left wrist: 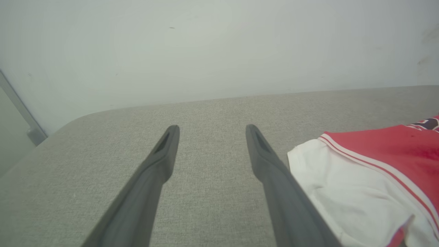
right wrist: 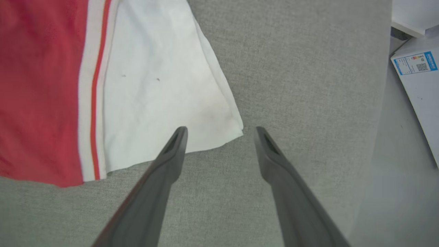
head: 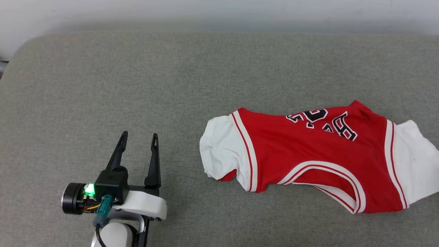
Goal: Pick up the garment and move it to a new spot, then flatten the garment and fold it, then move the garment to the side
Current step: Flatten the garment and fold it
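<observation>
The garment point(head: 308, 151), a red jersey T-shirt with white sleeves and striped trim, lies crumpled on the grey padded table point(head: 137, 85) at the right, its black lettering partly folded under. My left gripper point(head: 139, 136) stands open at the lower left, well left of the shirt, with nothing between its fingers. In the left wrist view the gripper point(left wrist: 212, 127) is open and the garment's white sleeve point(left wrist: 343, 192) lies just right of it. In the right wrist view my right gripper point(right wrist: 221, 128) is open over the table, by the corner of the other white sleeve point(right wrist: 154, 96).
A pale wall point(head: 219, 13) runs behind the table's far edge. The table's right edge point(right wrist: 384, 103) shows in the right wrist view, with white boxes point(right wrist: 422, 75) on the floor beyond it. Bare grey surface spreads left of and behind the shirt.
</observation>
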Tool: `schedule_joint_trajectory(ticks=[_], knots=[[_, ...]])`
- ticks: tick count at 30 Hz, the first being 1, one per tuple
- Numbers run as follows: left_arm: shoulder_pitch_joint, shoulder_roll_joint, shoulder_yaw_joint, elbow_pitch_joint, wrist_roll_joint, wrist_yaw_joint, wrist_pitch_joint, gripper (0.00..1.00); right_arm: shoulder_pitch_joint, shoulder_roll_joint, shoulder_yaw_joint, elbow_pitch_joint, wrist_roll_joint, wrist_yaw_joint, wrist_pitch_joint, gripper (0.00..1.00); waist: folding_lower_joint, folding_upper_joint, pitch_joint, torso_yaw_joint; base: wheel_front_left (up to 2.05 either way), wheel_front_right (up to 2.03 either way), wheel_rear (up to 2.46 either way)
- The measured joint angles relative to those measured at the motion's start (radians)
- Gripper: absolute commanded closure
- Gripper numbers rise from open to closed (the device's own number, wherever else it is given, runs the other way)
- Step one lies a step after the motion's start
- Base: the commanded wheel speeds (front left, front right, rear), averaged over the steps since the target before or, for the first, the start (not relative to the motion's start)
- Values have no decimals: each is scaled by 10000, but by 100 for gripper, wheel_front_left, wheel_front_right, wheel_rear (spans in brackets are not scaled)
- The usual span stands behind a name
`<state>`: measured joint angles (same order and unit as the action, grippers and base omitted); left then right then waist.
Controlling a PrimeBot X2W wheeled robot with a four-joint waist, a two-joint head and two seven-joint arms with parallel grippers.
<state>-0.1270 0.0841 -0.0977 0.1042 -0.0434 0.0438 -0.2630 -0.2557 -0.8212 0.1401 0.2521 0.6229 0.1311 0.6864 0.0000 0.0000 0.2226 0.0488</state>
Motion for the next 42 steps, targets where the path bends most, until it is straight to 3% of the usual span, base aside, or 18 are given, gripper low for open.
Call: schedule_joint_trajectory(ticks=[13,14,15,22,27,34,42], knots=[[-465,-46,-84,-71,59,59,0,0,-1183,746,761,2688,-199,-2,-635,0,0,-1,1050,344,0,0,0],[-469,-46,-67,-59,59,71,0,0,-1224,748,849,2738,-104,-4,-788,30,0,-1,1038,325,0,0,0],[-478,-46,-56,-44,58,88,0,0,-1293,746,905,2775,-33,-4,-991,100,0,0,1012,304,0,0,0],[-432,-65,-73,117,40,88,0,0,-1231,658,867,2251,644,2,-2667,100,1,0,485,195,0,0,0],[-69,-69,-52,201,25,88,0,0,152,376,234,1467,1064,2,-3409,100,0,0,-34,118,0,0,0],[259,-10,35,205,-35,69,0,0,2402,556,-986,1312,1578,4,-3425,100,0,0,-549,-157,0,0,0],[194,19,-35,307,-33,-65,0,0,2767,1586,-1258,2428,1551,2,-3183,100,0,0,-621,-232,0,0,0]])
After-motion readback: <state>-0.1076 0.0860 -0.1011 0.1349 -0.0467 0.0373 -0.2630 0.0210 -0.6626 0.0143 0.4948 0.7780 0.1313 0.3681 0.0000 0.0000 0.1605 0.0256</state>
